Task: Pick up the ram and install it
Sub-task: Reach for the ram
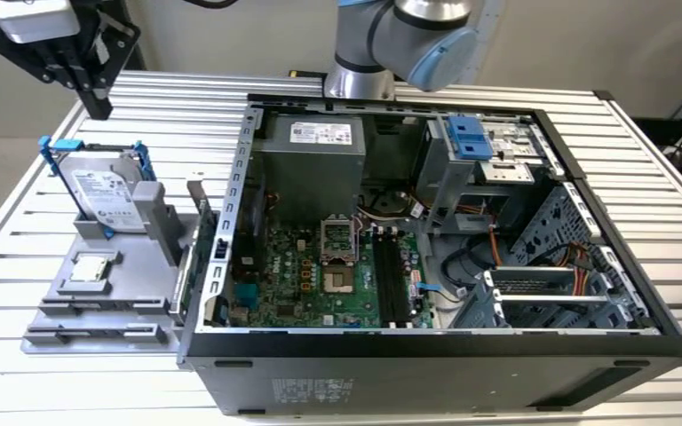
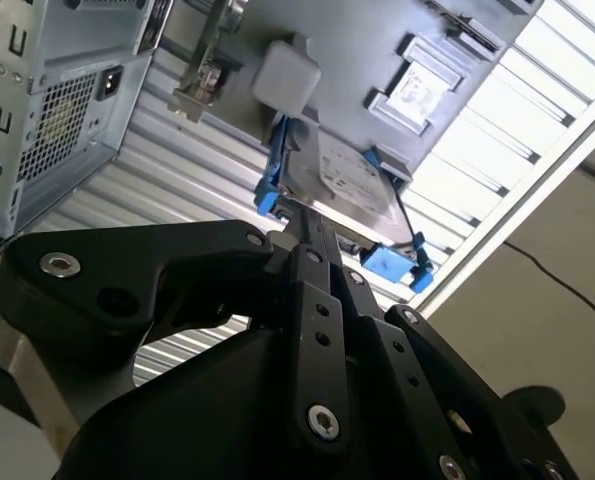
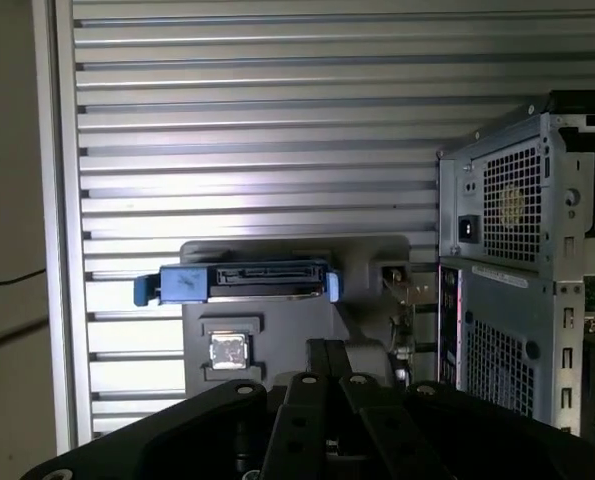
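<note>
**A:** Where did we find the gripper (image 1: 100,108)?

**B:** At the exterior view's upper left. It hung over the slatted table (image 1: 10,390), near the far end of the grey holder (image 1: 134,288). That put it just beyond the hard drive (image 1: 104,191), which stood on edge in its blue frame.

**A:** And the jaws?

**B:** Pressed together with nothing between them. In both wrist views we saw the black fingers (image 2: 312,300) meet in a point, touching nothing.

**A:** Did we spot the ram (image 1: 99,308)?

**B:** As best we could tell, it was the thin dark strip lying lengthwise in the holder's front step. The square processor chip (image 1: 90,269) sat between it and the hard drive. A second dark strip (image 1: 92,335) lay one step further out, and we could not be sure which of the two was the memory stick.

**A:** So gripper and ram were apart?

**B:** Well apart, with the drive and the chip between them.

**A:** What stood beside the holder?

**B:** The open computer case (image 1: 436,355), just beside it toward the exterior view's right. Inside we saw the green motherboard (image 1: 299,284) lying exposed, with long black memory slots (image 1: 391,275) running beside the processor socket (image 1: 338,244). The arm (image 1: 418,35), silver with a blue cap, rose behind the case.
</note>
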Tool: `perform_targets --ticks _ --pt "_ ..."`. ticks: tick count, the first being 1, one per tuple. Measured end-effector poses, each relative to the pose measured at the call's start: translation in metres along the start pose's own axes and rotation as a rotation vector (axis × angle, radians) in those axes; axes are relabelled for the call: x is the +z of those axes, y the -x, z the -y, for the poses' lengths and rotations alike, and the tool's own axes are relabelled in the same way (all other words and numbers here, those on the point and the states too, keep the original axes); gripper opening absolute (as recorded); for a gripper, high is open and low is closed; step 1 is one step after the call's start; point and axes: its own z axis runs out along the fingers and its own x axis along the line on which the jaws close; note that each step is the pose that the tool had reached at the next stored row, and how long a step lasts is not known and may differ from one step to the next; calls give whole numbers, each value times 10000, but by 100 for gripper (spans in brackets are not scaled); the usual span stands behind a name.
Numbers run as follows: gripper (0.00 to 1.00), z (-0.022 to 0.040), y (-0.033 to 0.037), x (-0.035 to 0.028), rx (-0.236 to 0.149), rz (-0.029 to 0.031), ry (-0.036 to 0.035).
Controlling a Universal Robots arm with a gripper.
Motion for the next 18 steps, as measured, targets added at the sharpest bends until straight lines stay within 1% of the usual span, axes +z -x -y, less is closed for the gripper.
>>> perform_targets --ticks 4,12,18 --pt "0 4 -103 -2 -18 -1 1" --pt "0 4 -258 -5 -109 -5 2" --pt "0 4 -271 -5 -125 -6 3"
